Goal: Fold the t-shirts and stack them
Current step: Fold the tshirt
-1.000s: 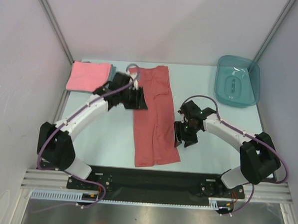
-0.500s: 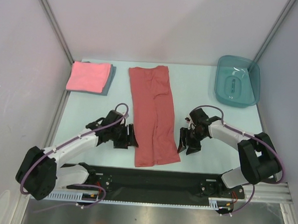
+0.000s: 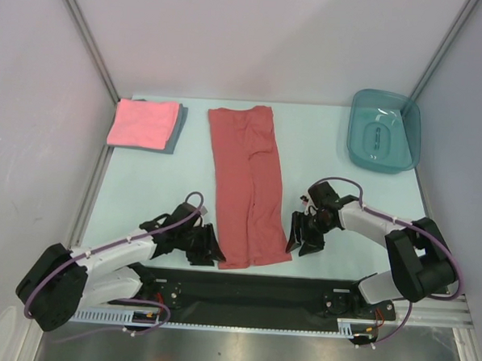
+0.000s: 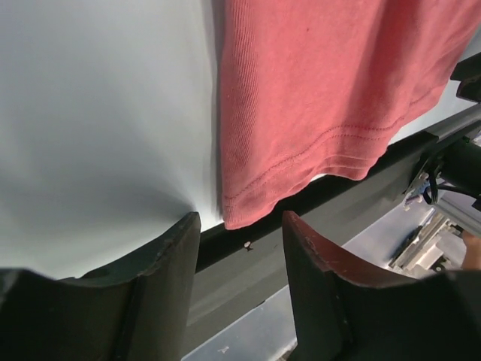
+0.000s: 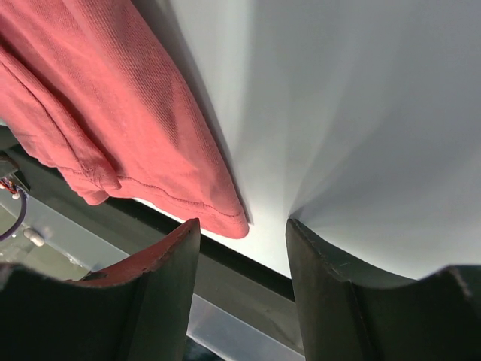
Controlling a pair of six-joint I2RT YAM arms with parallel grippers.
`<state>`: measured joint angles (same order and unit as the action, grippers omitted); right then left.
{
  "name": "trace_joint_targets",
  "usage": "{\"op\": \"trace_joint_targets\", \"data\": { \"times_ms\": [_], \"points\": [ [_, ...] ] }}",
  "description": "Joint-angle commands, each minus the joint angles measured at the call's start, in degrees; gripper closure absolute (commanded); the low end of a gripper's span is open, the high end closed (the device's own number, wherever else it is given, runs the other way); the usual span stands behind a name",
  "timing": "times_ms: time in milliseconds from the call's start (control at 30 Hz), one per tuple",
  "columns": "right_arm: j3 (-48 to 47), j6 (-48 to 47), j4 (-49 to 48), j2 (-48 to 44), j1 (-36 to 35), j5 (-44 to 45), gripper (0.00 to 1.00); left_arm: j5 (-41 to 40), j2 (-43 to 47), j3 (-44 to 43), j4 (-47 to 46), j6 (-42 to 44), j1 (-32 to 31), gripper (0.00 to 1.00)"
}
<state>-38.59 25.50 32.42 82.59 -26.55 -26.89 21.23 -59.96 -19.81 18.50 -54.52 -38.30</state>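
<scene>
Surface: a pale mint table (image 3: 144,183) inside a booth of plain white walls (image 3: 256,44), seen from above.
Near edge: a black mounting rail (image 3: 243,287) runs along the table's near side, with both arm bases on it.
Main garment: a dull brick-red cotton t-shirt (image 3: 249,181), folded into one long narrow strip, lies flat in the middle of the table, running from far to near. Its hemmed near end reaches the table's near edge.
Finished pile: a lighter pink t-shirt folded to a square (image 3: 143,124) sits in the far left corner on top of a grey-blue folded t-shirt (image 3: 182,117), which shows only along the right and near edges.
Far right corner: a teal translucent plastic tub (image 3: 410,117), well apart from the shirts.
Left gripper (image 3: 208,245): low over the table at the red strip's near left corner, fingers spread, grasping nothing. The corner lies just ahead of the gap.
Right gripper (image 3: 299,234): low at the strip's near right corner, fingers likewise apart and unloaded, the hem corner just in front of them.
</scene>
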Motion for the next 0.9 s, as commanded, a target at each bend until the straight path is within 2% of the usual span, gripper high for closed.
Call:
{"op": "trace_joint_targets", "data": {
  "times_ms": [0,100,167,300,533,867],
  "points": [
    [0.3,0.7,-1.5,-1.6,-0.1,-0.7,0.45,0.6,-1.8,1.1,-3.4,-4.9,-1.7,0.49],
    [-0.1,0.7,-1.8,-1.4,-0.2,-0.1,0.45,-0.2,-1.8,1.9,-4.4,-6.2,-1.8,0.51],
    [-0.5,0.5,-1.8,-0.8,-0.1,0.4,0.46,-2.2,-0.9,0.7,-0.4,-5.8,-1.8,0.53],
    [-2.6,-0.3,-2.8,1.3,-0.1,1.0,0.46,-5.8,0.8,-1.9,3.5,-4.0,-1.8,0.45],
    [-3.9,-1.6,-3.9,5.5,0.0,1.3,0.49,-4.9,-4.4,-3.2,0.9,-1.8,-1.5,0.43],
    [-4.0,-2.7,-5.1,7.7,0.6,1.2,0.58,-6.4,-8.5,-4.8,1.0,0.2,0.0,0.53]
  ]
}}
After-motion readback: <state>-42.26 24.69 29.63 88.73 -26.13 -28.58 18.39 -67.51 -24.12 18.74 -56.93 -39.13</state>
